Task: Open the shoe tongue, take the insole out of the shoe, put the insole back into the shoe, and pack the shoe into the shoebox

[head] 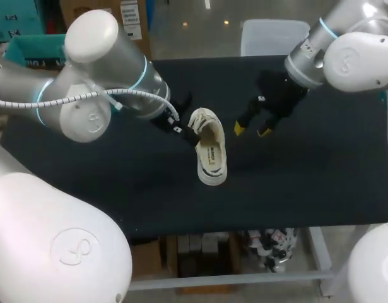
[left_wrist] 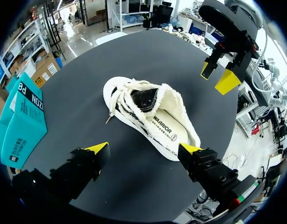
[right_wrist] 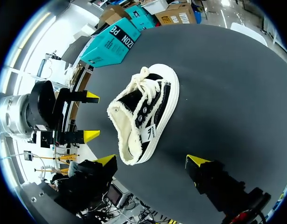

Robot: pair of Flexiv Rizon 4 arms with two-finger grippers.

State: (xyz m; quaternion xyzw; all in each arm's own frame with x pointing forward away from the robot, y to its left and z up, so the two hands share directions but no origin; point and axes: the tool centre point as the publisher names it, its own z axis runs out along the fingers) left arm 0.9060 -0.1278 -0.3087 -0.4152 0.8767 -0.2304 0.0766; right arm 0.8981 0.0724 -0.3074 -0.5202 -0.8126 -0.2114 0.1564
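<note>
The shoe (head: 210,151) lies mid-surface (head: 307,183), with the left end effector (head: 183,130) just beside its left, the right end effector (head: 252,130) apart on its right, and the shoebox (head: 29,49) on the far-left corner.

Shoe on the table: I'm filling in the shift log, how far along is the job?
Done: unclear; the insole sits inside the shoe, either untouched or already returned. In hand: nothing; the left gripper and right gripper flank the shoe, both open. Left: at least packing, since the shoe lies on the table, not in a box.
</note>
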